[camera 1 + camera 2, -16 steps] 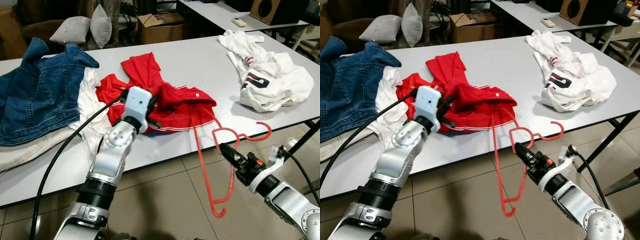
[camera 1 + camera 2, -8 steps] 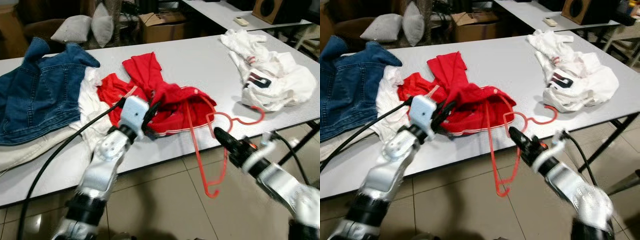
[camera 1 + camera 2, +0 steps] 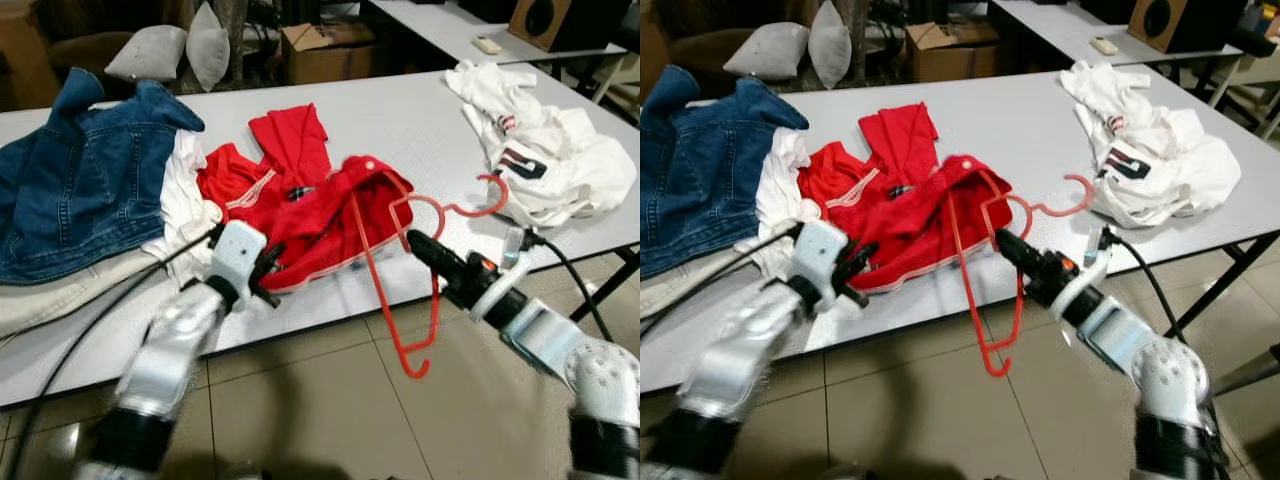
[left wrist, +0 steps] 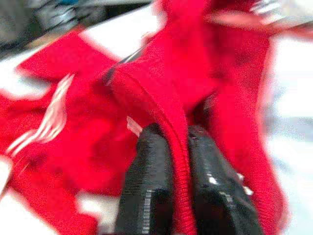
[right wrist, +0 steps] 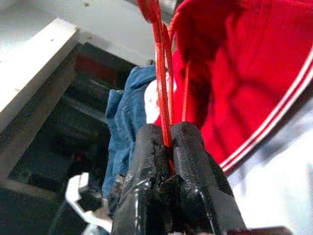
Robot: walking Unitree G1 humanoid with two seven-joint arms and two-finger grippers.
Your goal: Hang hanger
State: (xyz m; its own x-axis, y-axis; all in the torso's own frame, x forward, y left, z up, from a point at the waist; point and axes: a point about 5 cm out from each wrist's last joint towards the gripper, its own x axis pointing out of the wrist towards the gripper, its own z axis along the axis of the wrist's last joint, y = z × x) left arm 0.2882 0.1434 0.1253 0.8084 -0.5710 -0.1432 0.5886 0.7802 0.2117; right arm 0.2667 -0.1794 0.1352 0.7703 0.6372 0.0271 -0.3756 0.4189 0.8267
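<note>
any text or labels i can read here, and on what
None can be read.
White shirt: a dark and red print, too small and creased to read.
Cardboard box: no legible marking.
Red shirt, held by the left claw: white stripes, no lettering.
Red hanger, held by the right claw: no marking.

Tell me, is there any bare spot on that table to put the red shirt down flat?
Yes: the table is bare between the red shirt and the white clothes, back to the far edge. A narrower strip runs along the near edge. The left end is crowded: the denim jacket overlaps pale garments touching the shirt.
</note>
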